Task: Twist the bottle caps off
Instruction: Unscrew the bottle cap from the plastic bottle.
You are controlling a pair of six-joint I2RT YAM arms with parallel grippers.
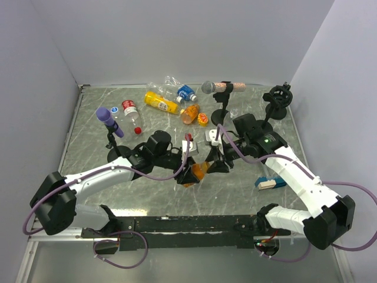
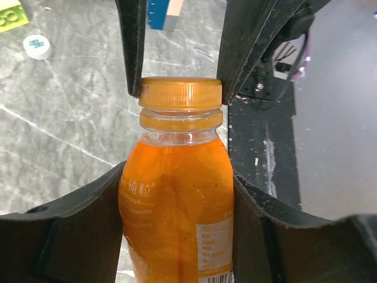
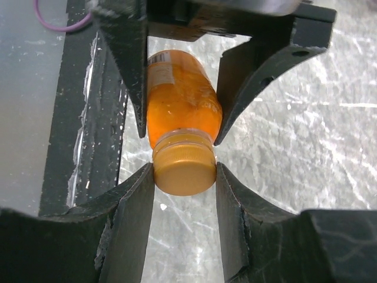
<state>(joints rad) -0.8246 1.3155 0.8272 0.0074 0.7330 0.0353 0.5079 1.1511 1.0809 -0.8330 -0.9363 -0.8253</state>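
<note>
A stubby orange bottle (image 2: 177, 206) is held above the table near the front middle, with my left gripper (image 2: 177, 188) shut around its body. Its orange-brown cap (image 3: 184, 171) sits on the neck, and my right gripper (image 3: 184, 175) is shut on the cap's sides. In the top view the two grippers meet end to end, the left gripper (image 1: 189, 174) beside the right gripper (image 1: 212, 164), with the bottle (image 1: 198, 171) between them. Further bottles lie at the back: a yellow one (image 1: 160, 102), a blue-labelled clear one (image 1: 184, 92), a red-labelled one (image 1: 131, 111) and another orange one (image 1: 189, 113).
A red cap (image 1: 137, 130) is on the red-labelled bottle at the back left, a white cap (image 2: 37, 46) and a yellow-green block (image 2: 12, 15) lie near the held bottle. A purple-headed microphone (image 1: 109, 121) and a grey-headed one (image 1: 213, 87) stand on stands. A blue block (image 1: 268, 183) lies at the right.
</note>
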